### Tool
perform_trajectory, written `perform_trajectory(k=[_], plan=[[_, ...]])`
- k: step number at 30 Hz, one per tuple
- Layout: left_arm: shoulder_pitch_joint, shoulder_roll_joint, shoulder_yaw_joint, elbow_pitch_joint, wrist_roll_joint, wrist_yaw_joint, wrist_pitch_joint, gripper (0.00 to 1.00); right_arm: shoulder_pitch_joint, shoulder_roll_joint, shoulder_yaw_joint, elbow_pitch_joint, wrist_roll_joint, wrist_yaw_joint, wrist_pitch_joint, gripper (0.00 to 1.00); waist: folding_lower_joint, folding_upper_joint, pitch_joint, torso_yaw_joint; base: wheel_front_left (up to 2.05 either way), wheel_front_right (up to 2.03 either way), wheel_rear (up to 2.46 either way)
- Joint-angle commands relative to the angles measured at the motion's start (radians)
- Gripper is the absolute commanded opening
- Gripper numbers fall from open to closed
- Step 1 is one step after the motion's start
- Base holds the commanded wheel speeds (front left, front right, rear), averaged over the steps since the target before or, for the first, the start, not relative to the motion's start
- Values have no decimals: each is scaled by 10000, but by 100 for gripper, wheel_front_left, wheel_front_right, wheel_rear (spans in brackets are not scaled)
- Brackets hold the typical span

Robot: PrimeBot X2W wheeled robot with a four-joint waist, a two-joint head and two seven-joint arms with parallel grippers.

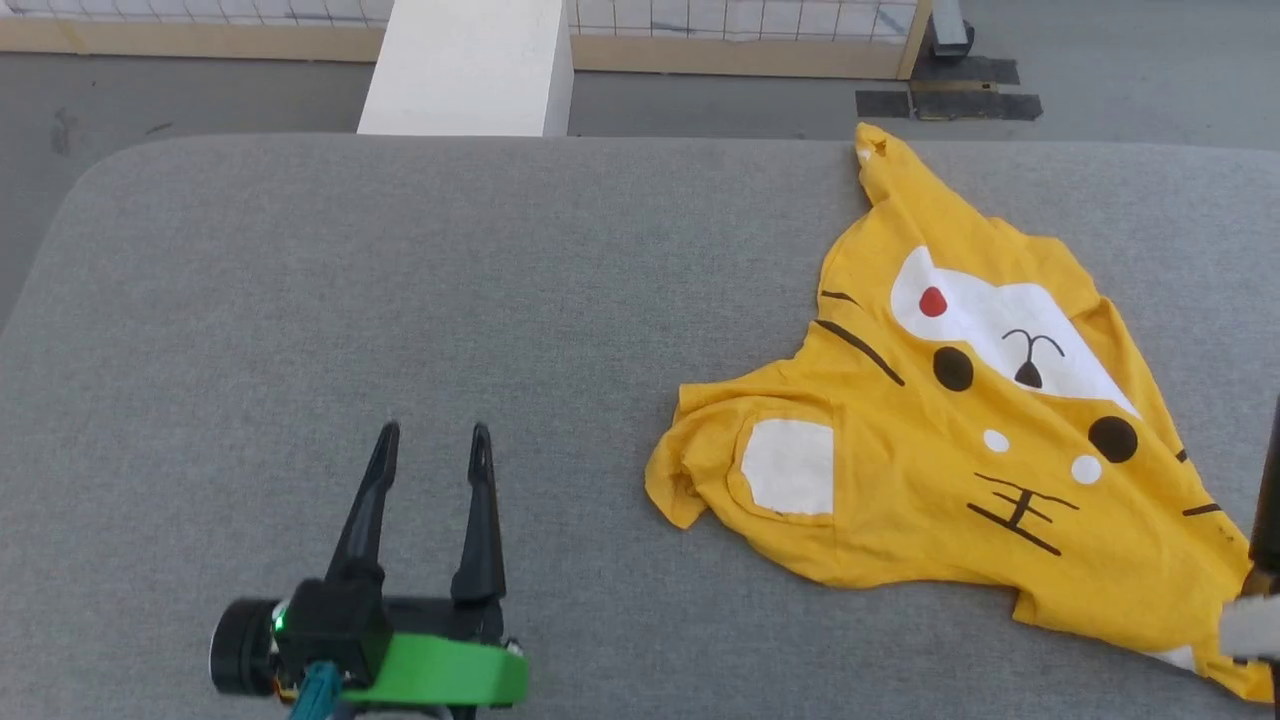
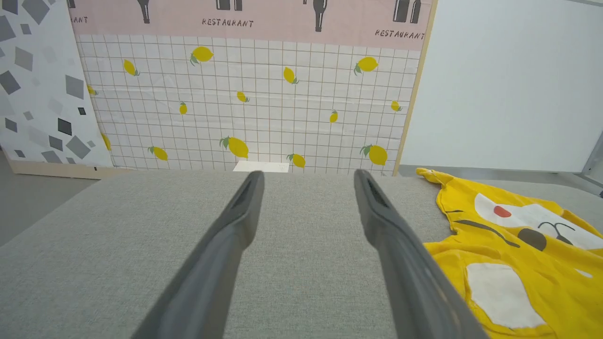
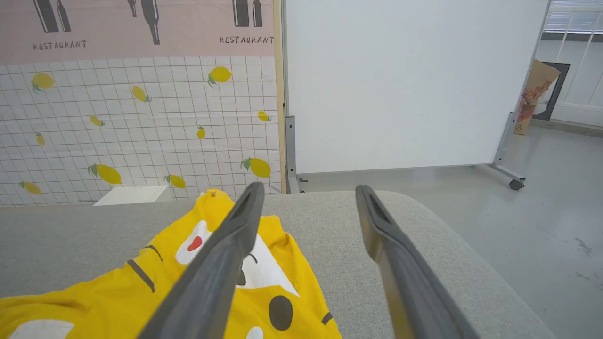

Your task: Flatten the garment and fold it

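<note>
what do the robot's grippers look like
The left gripper has two long, dark, tapering fingers with slotted tips, on a black body with a bright green collar, a small green light, a black cylinder at its side and a teal cable. The right gripper has the same dark slotted fingers.

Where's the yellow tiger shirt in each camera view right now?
Head view: garment, right half, from near the top to near the bottom edge.
Left wrist view: garment, lower right corner.
Right wrist view: garment, lower left.
Shared landmark: white block beyond the far edge.
</note>
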Motion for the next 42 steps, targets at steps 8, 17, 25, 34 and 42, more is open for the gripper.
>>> perform_trajectory(k=[8,17,25,34,42], plan=[[-483,328,-197,309,446,-396,23,100,291,14,-2,188,169,-17,-365,100,0,-1,192,-225,0,0,0],[-3640,660,-1497,2069,837,-1748,2759,100,24,15,127,-124,156,-17,-54,100,0,-1,872,-365,0,0,0],[-5786,760,-3232,4124,245,-2142,4074,100,-115,16,273,-272,156,-17,177,100,0,-1,1474,-649,0,0,0],[-7388,1426,-4984,6359,-1067,-2155,5041,100,-351,16,353,-366,225,-17,272,100,0,-1,2131,-981,0,0,0],[-7818,1375,-4838,7170,-1939,-1945,4385,0,-599,16,267,-38,234,-17,121,100,0,-1,2229,-826,0,0,0]])
